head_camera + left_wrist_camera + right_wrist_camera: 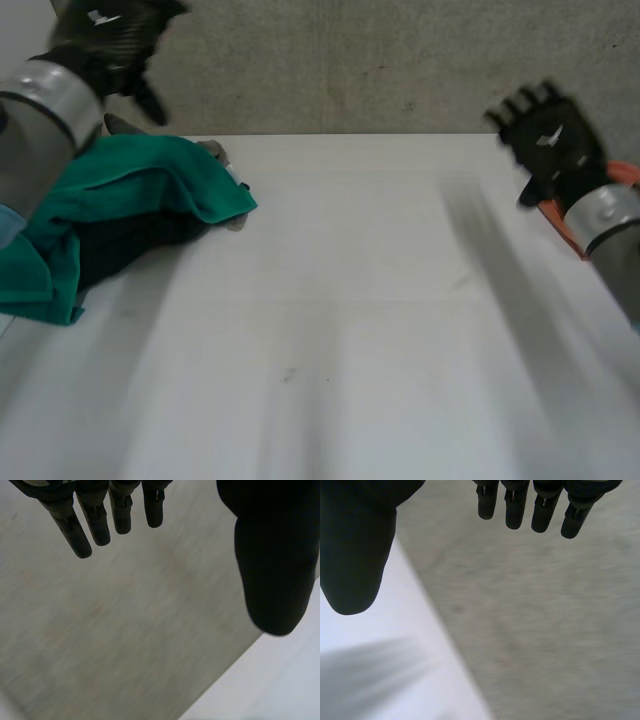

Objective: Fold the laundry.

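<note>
A crumpled teal green cloth (pixel 130 195) lies in a heap at the far left of the white table (pixel 340 330), with a dark fold beneath it and a bit of grey fabric (pixel 215 152) at its far edge. My left hand (pixel 115 40) is raised above and behind the heap, apart from it; its fingers (pixel 100 517) hang straight over the grey floor and hold nothing. My right hand (pixel 550 135) hovers over the table's far right corner, its fingers (pixel 530 507) straight and spread, with nothing in them.
An orange object (pixel 580 215) sits at the table's right edge, partly behind my right arm. Grey carpet (pixel 350 70) lies beyond the table's far edge. A light-blue band on my left arm peeks out at the left edge.
</note>
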{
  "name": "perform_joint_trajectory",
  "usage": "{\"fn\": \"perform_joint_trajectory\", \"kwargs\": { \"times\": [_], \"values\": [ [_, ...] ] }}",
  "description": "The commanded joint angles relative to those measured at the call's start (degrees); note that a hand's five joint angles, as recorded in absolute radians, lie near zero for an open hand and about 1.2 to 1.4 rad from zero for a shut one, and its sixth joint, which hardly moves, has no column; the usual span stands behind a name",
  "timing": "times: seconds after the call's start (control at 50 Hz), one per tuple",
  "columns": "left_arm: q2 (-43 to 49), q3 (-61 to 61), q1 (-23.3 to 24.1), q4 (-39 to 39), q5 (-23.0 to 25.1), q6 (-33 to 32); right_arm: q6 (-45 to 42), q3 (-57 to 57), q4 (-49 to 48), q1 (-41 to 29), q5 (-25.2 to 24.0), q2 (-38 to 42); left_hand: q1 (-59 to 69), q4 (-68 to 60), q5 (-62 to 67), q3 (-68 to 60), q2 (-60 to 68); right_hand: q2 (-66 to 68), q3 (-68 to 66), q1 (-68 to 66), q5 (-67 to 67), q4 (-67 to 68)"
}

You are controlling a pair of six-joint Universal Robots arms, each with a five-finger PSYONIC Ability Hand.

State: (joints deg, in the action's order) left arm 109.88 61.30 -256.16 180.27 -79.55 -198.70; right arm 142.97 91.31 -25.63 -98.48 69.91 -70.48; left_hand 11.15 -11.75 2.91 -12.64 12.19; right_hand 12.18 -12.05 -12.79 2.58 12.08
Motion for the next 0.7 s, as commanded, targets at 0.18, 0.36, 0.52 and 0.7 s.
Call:
{"fn": "perform_joint_trajectory", "kwargs": {
  "times": [0.18,0.36,0.52,0.7],
  "values": [
    [31.00,-10.14,-14.98,12.99,2.20,-25.42,-0.23,1.77,18.77,-4.45,0.23,1.40,3.94,-3.35,2.19,-2.45,2.90,-2.18,2.05,2.79,-2.58,-2.08],
    [35.32,-12.08,-15.34,15.11,6.95,-23.84,-0.23,3.61,18.60,-3.57,0.32,1.31,68.70,-68.11,66.95,-67.21,67.66,-2.18,2.05,2.79,-2.58,-2.08],
    [18.48,-7.87,-8.76,15.72,0.19,-13.40,-0.15,3.35,18.60,-3.30,0.32,0.70,68.85,-68.25,67.09,-67.36,67.81,-2.18,2.05,2.79,-2.58,-2.08],
    [-0.08,0.04,3.45,15.90,0.27,7.51,0.73,3.61,18.42,-3.21,0.49,-1.67,68.85,-68.25,67.09,-67.36,67.81,-2.18,2.05,2.79,-2.58,-2.08]
  ]
}}
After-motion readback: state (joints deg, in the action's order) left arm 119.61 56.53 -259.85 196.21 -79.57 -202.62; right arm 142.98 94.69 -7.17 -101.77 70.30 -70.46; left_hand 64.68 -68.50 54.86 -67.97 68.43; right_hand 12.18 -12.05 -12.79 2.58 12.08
